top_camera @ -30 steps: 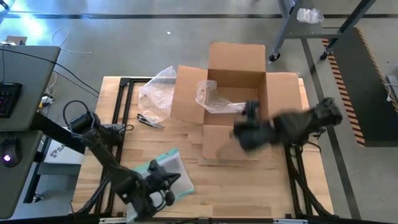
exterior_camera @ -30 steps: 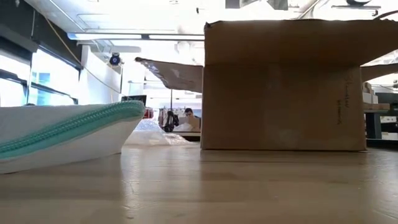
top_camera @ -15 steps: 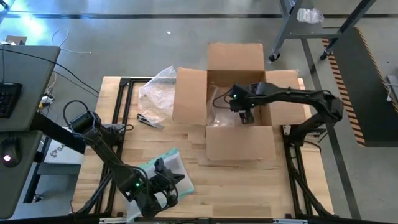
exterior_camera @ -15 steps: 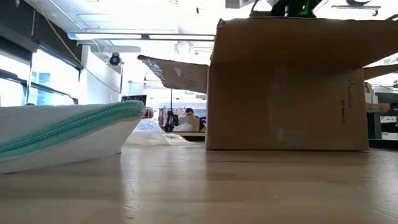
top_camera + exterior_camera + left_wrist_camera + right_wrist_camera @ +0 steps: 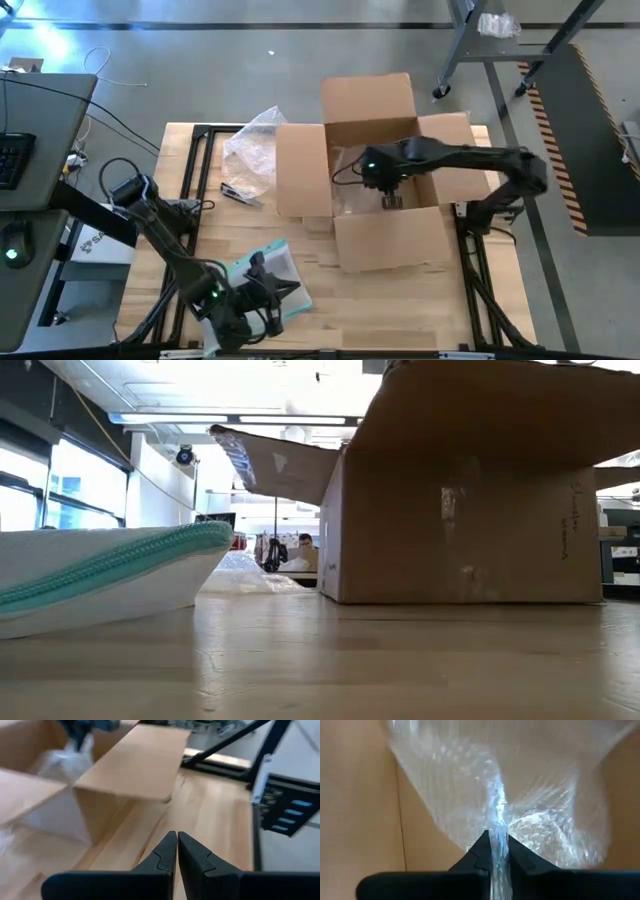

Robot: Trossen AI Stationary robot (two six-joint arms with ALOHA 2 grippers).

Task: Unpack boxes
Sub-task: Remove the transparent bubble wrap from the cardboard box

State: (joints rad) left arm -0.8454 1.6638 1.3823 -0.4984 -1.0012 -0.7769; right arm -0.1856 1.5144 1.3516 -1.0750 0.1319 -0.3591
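Clearly the cardboard box (image 5: 370,170) is light and stiff, so we judge it slides easily when pulled from inside. It stands open all around the right gripper (image 5: 499,851), which reaches down into it and pinches a fold of bubble wrap (image 5: 520,805). This soft, thin sheet should crumple; we would hold a gathered fold. The left gripper (image 5: 177,851), pressed together, waits well apart.

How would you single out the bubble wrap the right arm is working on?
Start at the open box on the table's right half. Inside it, the right end effector is shut on a bubble wrap sheet. A second clear sheet lies outside, left of the box, untouched.
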